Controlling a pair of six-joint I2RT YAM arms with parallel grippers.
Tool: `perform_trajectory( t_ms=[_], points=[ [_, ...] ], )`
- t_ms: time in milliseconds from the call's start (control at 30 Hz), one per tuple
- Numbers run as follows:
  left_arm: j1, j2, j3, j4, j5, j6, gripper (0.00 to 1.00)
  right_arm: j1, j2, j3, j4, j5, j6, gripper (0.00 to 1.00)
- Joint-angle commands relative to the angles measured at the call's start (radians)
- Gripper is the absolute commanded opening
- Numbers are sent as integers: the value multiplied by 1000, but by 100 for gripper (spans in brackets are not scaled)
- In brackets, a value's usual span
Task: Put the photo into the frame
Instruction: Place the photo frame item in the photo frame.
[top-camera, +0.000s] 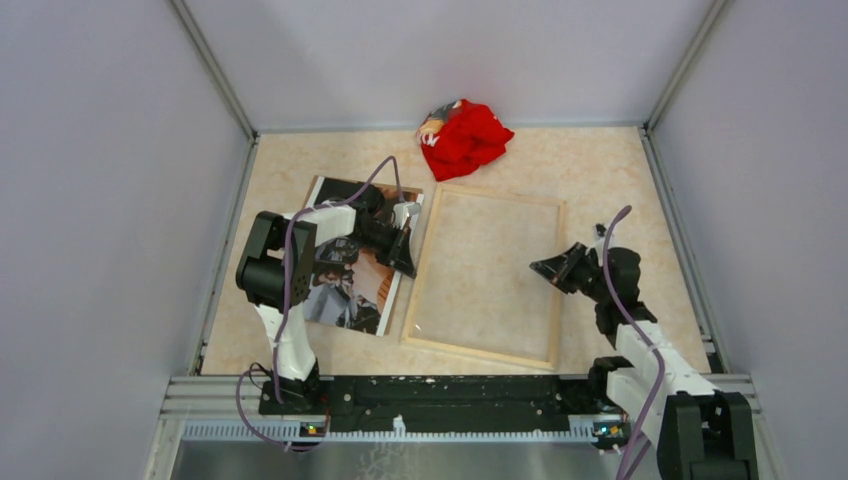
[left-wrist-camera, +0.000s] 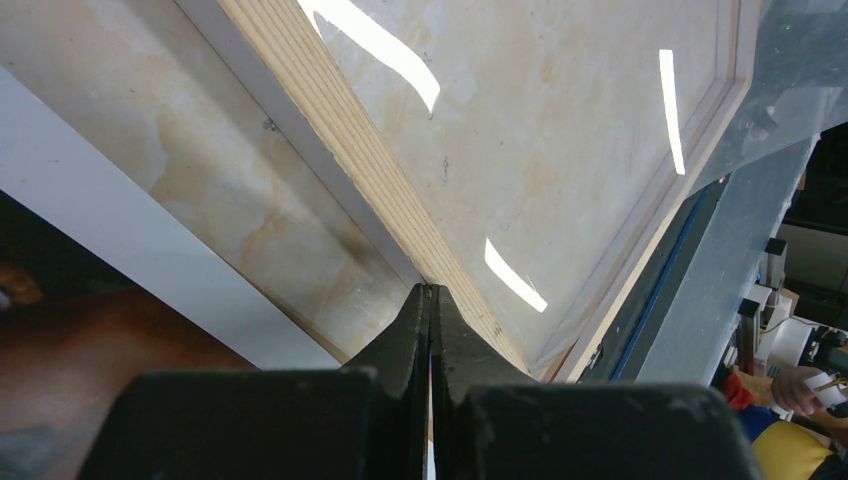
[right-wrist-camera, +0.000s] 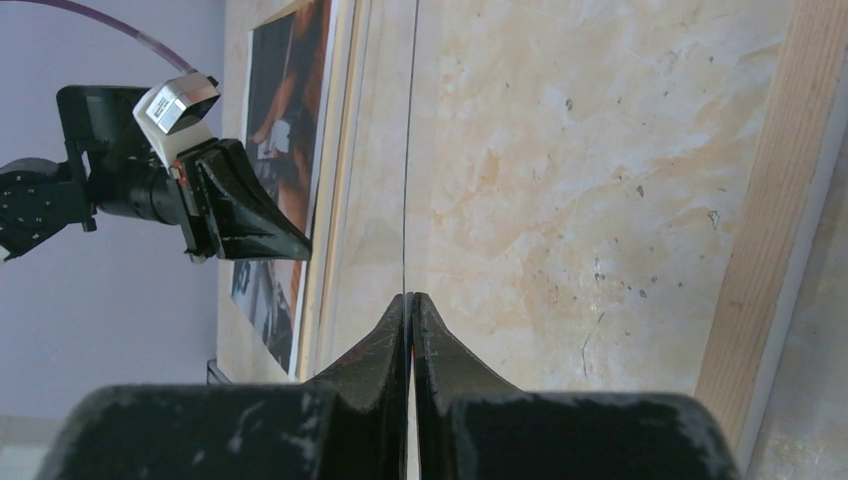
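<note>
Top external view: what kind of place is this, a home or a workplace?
Probably a robot test cell, not a home: panel walls enclose a marble-pattern table, and the left arm and right arm are bolted to a metal rail at its near edge.

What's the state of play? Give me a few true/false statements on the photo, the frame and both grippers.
1. The photo lies inside the frame. False: it lies face up on the table, left of the frame.
2. The left gripper and right gripper are both shut. True.
3. A red cloth lies beyond the frame's far edge. True.
4. The right gripper holds the photo. False: it holds the edge of a thin clear sheet and sits over the frame's right side.
</note>
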Motion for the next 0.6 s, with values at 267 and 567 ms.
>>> perform_trajectory(
  t_ms=[267, 567],
  points=[
    [0, -4, -3, 12, 5, 3, 0, -1, -9, -33, 221, -98, 41, 0],
    [-1, -1, 6, 8, 3, 3, 0, 26, -57, -62, 332, -124, 37, 0]
  ],
)
